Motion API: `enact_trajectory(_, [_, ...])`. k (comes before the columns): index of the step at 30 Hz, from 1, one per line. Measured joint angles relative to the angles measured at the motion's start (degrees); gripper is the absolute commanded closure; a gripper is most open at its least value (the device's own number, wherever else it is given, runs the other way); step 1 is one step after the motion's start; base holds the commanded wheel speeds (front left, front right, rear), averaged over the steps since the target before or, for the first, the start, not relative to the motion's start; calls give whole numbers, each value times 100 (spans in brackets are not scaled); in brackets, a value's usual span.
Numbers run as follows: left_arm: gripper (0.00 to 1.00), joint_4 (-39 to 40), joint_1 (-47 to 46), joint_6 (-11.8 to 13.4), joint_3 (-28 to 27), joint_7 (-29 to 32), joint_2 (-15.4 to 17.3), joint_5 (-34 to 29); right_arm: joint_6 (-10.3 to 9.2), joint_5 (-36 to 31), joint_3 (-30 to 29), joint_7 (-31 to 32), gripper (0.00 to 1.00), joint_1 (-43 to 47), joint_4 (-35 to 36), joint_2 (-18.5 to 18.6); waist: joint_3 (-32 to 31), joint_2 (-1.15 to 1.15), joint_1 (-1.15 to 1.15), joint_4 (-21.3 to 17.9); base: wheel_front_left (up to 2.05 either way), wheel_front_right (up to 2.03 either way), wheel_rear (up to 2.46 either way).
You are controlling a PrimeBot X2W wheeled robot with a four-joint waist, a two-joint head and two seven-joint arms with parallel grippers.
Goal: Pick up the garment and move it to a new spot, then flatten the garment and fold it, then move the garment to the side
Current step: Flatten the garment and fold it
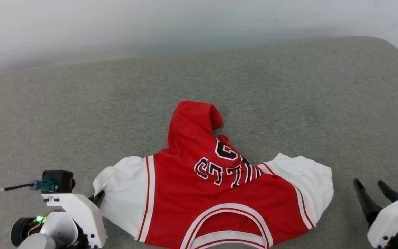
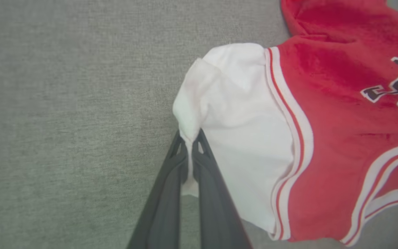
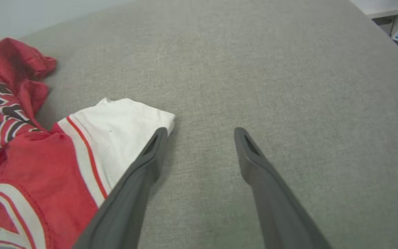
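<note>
garment [image 1: 219, 193] lies rumpled on the grey bench [image 1: 81, 103], left jaws clamped on one white sleeve [image 2: 240, 121], right jaws apart beside the other

- Bright, even, diffuse light from above; no glare on the grey desk [image 1: 288, 86].
- The garment [image 1: 192, 193] throws only thin, soft shadows along its edges.
- Left wrist view: its white cloth looks slightly washed out, and focus is soft.
- Right wrist view: the right tool [image 3: 200, 133] blurs toward the bottom edge, with a faint shadow beside it.
</note>
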State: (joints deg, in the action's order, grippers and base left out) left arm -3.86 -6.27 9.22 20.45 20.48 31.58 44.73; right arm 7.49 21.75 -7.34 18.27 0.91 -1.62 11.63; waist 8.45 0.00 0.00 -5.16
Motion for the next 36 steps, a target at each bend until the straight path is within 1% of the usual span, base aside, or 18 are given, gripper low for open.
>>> enact_trajectory(3, [100, 330, -21, 56, 34, -104, 10, -143, 0, 191, 47, 592, 0, -102, -247, 277, -13, 0, 0, 144, 0, 0, 0])
enact_trajectory(9, [100, 876, -134, 146, 164, -149, -1, -379, 0, 550, 584, 1560, 0, -589, -566, 584, 75, 0, 0, 355, 0, 0, 0])
enact_trajectory(14, [100, 1067, -231, 187, 266, -125, -33, -474, 1, 728, 1090, 2001, 0, -1084, -1088, 761, 225, 0, 0, 454, 0, 0, 0])
enact_trajectory(19, [100, 1088, -268, 178, 331, -130, -79, -482, 0, 970, 1464, 2160, 0, -1390, -1635, 859, 322, 0, 0, 551, 0, 0, 0])
enact_trajectory(20, [100, 1089, -280, 170, 336, -147, -88, -482, 0, 1033, 1529, 2186, 20, -1434, -1720, 884, 332, 0, 0, 564, 0, 0, 0])
enact_trajectory(21, [100, 1084, -281, 160, 338, -153, -90, -482, 0, 1095, 1566, 2192, 62, -1476, -1789, 911, 334, 0, 0, 575, 0, 0, 0])
enact_trajectory(22, [100, 1080, -281, 160, 339, -162, -91, -481, 0, 1157, 1594, 2175, 100, -1502, -1851, 925, 331, 0, 0, 582, 0, 0, 0])
enact_trajectory(26, [100, 1066, -279, 160, 311, -265, -89, -493, 0, 1310, 1767, 2028, 100, -1589, -1982, 990, 288, 0, 0, 576, 0, 0, 0])
enact_trajectory(29, [100, 1091, -275, 177, 213, -454, -89, -515, 0, 1351, 1853, 1869, 100, -1600, -1956, 1057, 200, 0, 0, 539, 0, 0, 0])
enact_trajectory(32, [100, 1109, -311, 189, 102, -625, -67, -570, 1, 1310, 1905, 1667, 100, -1646, -1738, 1124, 83, 0, 0, 488, 0, 0, 0])
enact_trajectory(36, [100, 1141, -703, 181, -79, -756, -66, -566, 1, 1060, 1815, 1374, 100, -1937, -1355, 1272, -96, 0, 0, 412, 0, 0, 0])
